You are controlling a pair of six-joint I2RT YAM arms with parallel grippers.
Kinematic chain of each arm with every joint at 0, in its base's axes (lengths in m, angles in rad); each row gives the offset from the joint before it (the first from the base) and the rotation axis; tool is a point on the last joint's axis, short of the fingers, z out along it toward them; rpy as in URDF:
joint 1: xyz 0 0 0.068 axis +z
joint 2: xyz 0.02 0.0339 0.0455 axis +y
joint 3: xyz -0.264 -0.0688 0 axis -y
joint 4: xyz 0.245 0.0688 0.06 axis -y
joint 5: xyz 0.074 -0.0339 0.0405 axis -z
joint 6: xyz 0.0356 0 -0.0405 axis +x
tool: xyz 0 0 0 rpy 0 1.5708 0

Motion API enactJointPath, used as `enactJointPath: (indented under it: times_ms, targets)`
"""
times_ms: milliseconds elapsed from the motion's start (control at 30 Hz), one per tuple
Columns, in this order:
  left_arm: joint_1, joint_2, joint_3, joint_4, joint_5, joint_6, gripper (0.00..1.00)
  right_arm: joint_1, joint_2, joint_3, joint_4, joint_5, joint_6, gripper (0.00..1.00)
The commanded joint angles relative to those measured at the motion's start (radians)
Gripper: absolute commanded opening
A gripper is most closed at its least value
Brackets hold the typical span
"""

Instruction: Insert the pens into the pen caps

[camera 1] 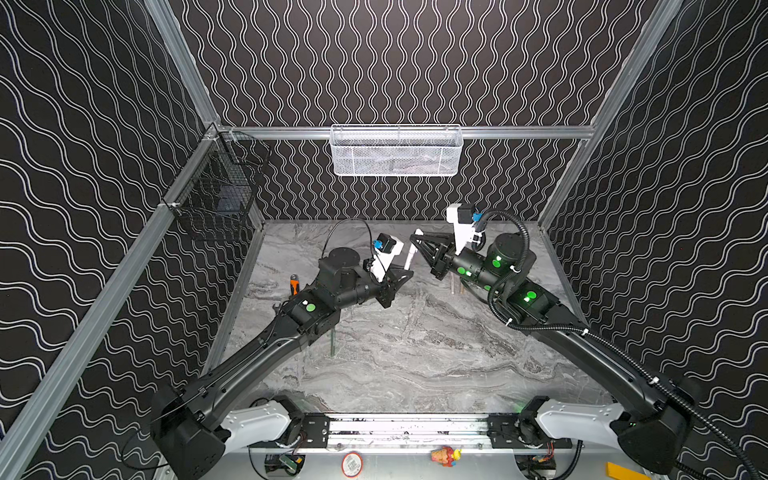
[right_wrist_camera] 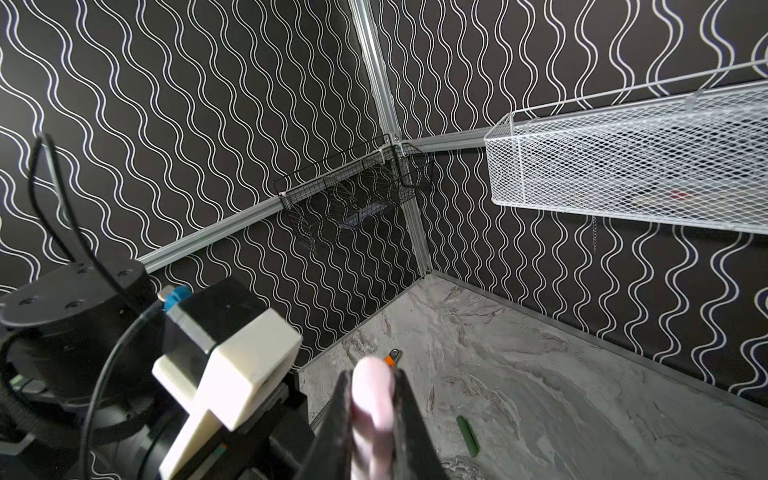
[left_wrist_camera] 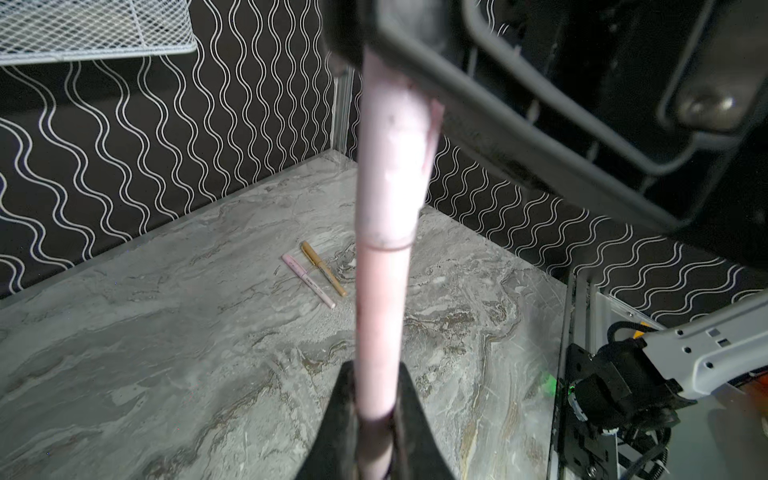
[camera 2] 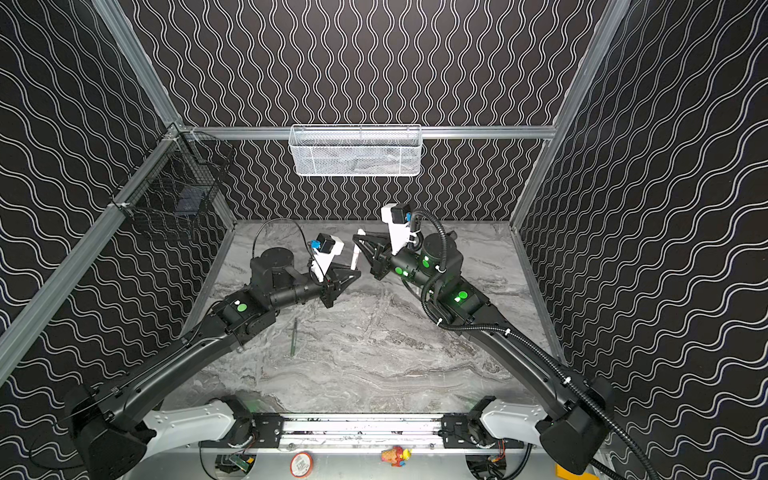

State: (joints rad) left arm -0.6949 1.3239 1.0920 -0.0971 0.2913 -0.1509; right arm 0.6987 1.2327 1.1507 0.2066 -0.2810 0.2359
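While left hand [left_wrist_camera: 376,388] clamps the pink pen [left_wrist_camera: 380,316] and right hand [right_wrist_camera: 372,401] its cap [left_wrist_camera: 392,166], black basket [camera 1: 252,181] holds something dark [camera 1: 226,201].

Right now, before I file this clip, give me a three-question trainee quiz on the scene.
1. True or false: the green pen lies on the table, held by no gripper.
2. The left gripper is: A) open and empty; B) shut on the pink pen; C) out of every view.
3. Fill in: the right gripper is shut on a pink ___.

Key: 1 true; 2 B; 3 cap.
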Motion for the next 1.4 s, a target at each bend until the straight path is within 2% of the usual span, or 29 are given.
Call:
enactJointPath:
  times_ms: [0,200,400,467,567,667,900,1167,1367]
  targets:
    - [0.005,0.004,0.054,0.43,-0.107,-0.048,0.0,0.005,0.015,-0.031,-0.247,-0.076,-0.024,0.08]
    - [0.006,0.031,0.086,0.43,-0.067,-0.046,0.0,0.005,0.018,-0.022,-0.241,-0.094,-0.006,0.12]
    - [0.005,0.026,-0.027,0.421,0.013,-0.039,0.0,0.0,-0.041,0.015,-0.24,0.019,-0.006,0.21]
    - [0.006,0.014,-0.071,0.401,0.034,-0.033,0.0,0.0,-0.057,0.035,-0.236,0.048,-0.006,0.33]
    - [0.014,0.008,-0.076,0.325,0.072,-0.009,0.0,-0.001,-0.075,0.072,-0.244,0.055,-0.008,0.4]
    - [0.031,0.003,-0.1,0.323,0.063,0.002,0.0,0.001,-0.09,0.098,-0.262,0.049,-0.021,0.46]
    - [0.076,-0.007,-0.17,0.385,0.041,-0.051,0.0,0.002,-0.092,0.125,-0.337,0.014,-0.033,0.51]
    - [0.076,-0.032,-0.19,0.363,-0.046,-0.081,0.0,0.002,-0.14,0.071,-0.326,0.104,-0.038,0.51]
    - [0.075,-0.023,-0.199,0.383,-0.035,-0.113,0.0,0.002,-0.135,0.055,-0.292,0.123,-0.038,0.5]
